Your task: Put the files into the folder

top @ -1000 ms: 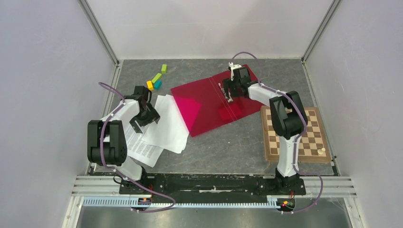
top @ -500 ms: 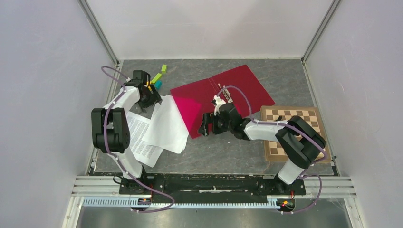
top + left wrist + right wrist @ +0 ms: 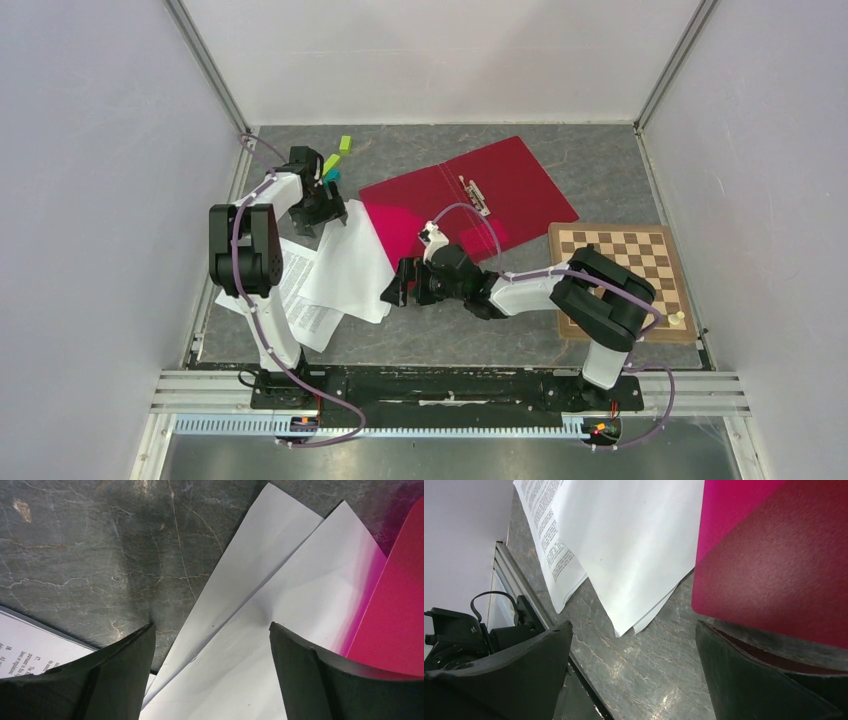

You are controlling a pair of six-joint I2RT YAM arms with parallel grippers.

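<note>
The red folder [image 3: 505,185] lies open in the middle of the table, silver clip [image 3: 473,194] on its spine, pink patch [image 3: 400,228] at its left corner. The white files [image 3: 345,270] lie fanned out left of it, overlapping its edge. My left gripper [image 3: 330,214] is open and empty over the files' far corner; the left wrist view shows the sheets [image 3: 260,645] between its fingers and the folder [image 3: 395,625] at right. My right gripper [image 3: 396,290] is open and empty, low over the table beside the folder's near-left corner; the right wrist view shows files [image 3: 634,550] and folder [image 3: 774,560].
Coloured blocks [image 3: 333,165] lie at the back left, close behind my left gripper. A brown chessboard [image 3: 640,255] with a small piece [image 3: 677,320] sits at the right. The left wall bounds the left side and the metal rail [image 3: 450,390] the near side.
My right arm swung from the folder's clip down and left to the folder's near-left corner. My left gripper moved from the papers' middle up to their far corner.
</note>
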